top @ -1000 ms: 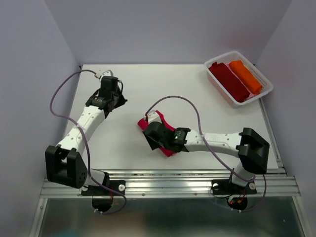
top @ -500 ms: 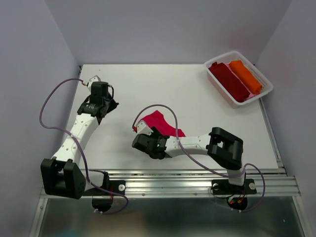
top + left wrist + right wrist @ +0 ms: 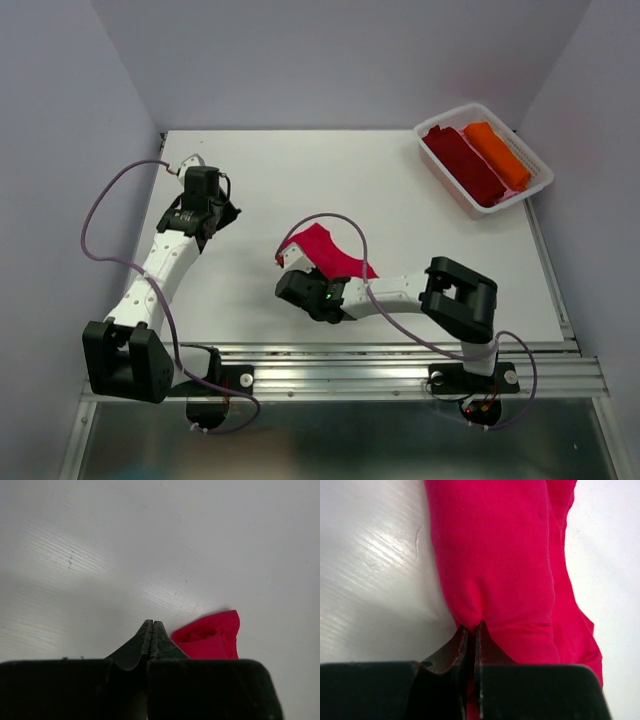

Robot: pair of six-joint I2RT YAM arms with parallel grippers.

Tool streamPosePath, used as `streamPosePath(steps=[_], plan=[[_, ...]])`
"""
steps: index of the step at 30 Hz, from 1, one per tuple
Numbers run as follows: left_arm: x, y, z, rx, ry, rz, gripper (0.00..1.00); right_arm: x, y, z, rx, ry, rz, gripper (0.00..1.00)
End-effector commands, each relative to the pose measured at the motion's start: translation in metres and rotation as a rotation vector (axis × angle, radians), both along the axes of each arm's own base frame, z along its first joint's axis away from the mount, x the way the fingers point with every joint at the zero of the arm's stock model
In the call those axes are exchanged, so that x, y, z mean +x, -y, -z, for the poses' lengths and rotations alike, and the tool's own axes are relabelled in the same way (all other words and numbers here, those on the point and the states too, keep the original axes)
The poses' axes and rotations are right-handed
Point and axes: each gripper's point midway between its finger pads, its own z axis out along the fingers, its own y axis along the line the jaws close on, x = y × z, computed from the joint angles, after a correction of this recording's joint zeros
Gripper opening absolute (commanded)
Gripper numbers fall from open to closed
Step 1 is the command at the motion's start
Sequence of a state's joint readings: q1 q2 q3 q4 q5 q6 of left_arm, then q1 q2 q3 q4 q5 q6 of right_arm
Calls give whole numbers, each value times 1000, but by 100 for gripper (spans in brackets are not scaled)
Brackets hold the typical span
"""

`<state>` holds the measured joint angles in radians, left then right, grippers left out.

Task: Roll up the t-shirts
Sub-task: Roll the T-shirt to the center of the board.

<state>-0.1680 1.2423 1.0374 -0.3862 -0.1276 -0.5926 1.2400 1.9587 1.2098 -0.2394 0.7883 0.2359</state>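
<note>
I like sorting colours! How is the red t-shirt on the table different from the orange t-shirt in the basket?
The red t-shirt lies loosely bunched on the table; the orange t-shirt sits neatly rolled in the white basket. The right claw pinches the red t-shirt; no claw is near the orange t-shirt. Both are plain cloth.

White desk (image 3: 400, 200), matte; fine ribbing and soft glare streaks show on it in wrist views. Pale lavender-grey walls close it in: back wall (image 3: 340, 60), left wall (image 3: 50, 200), right wall (image 3: 610, 220). Brushed aluminium rail (image 3: 340, 378) along near desk edge. Below rail, dark greenish translucent panel (image 3: 340, 440). Light even, diffuse; shadows soft.
</note>
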Motion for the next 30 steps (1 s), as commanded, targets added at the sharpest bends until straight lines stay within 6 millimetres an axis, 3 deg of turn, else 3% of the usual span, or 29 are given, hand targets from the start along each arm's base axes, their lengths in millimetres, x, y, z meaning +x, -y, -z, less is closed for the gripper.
streamPosePath(steps=[1,7,13,14,22,30], plan=[[-1,0,-3,-8,24,3,4,-8,-29,-32,295,-141,-71,1],[-2,2,-3,-11,25,17,4,-21,-40,-52,504,-309,-128,1],[-4,3,-2,-10,23,25,4,-29,-48,-56,668,-496,-166,1],[-4,2,-1,-9,22,26,4,-38,-51,-57,694,-554,-202,1],[-7,5,2,-3,14,60,4,-37,-53,-72,908,-748,-254,1],[-13,10,12,-11,7,82,2,-26,-43,-67,1013,-877,-240,1]])
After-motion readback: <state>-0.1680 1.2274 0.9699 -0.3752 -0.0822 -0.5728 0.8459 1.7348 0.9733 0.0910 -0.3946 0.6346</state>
